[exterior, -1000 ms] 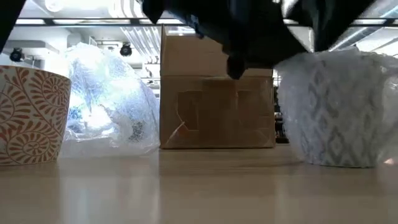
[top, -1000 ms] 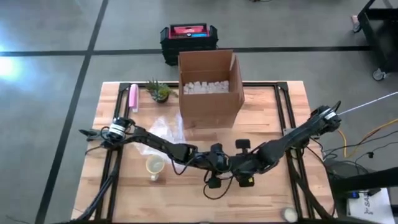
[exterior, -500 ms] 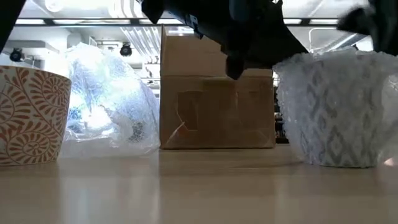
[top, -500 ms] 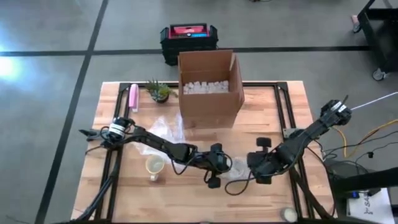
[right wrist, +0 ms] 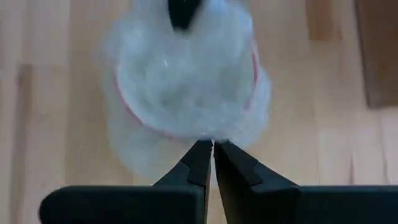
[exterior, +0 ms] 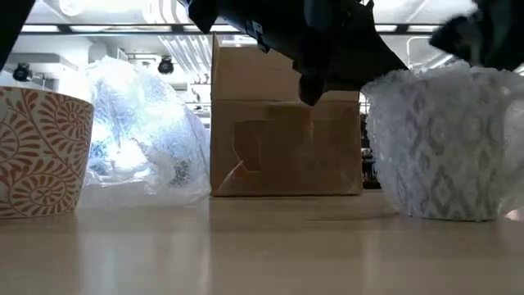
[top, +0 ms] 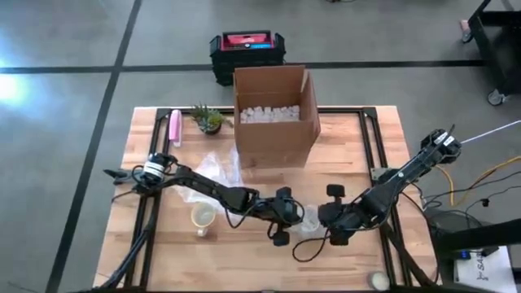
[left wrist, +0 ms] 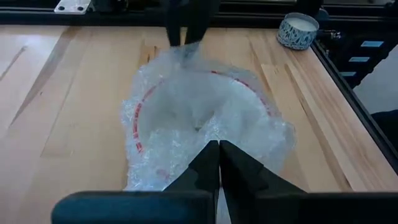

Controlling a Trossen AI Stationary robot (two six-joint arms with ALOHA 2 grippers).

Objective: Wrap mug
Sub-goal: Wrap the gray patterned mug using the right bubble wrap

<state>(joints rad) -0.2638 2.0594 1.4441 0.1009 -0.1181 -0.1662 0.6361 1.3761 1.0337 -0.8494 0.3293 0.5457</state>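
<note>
The mug (left wrist: pixel 199 115) stands near the front middle of the surface (top: pixel 358 252), already covered in bubble wrap (left wrist: pixel 261 134). It is judged hard and fragile, while the wrap is soft, light and slippery, so only the loose wrap edge should be taken. The left gripper (left wrist: pixel 213 163) is closed on that edge; the right gripper (right wrist: pixel 208 158) is closed at the opposite rim. A second mug (top: pixel 202 217), a heap of wrap (exterior: pixel 139 131) and a box (top: pixel 275 114) stand apart and are not in the way.

dark jointed arms, trailing cables
</note>
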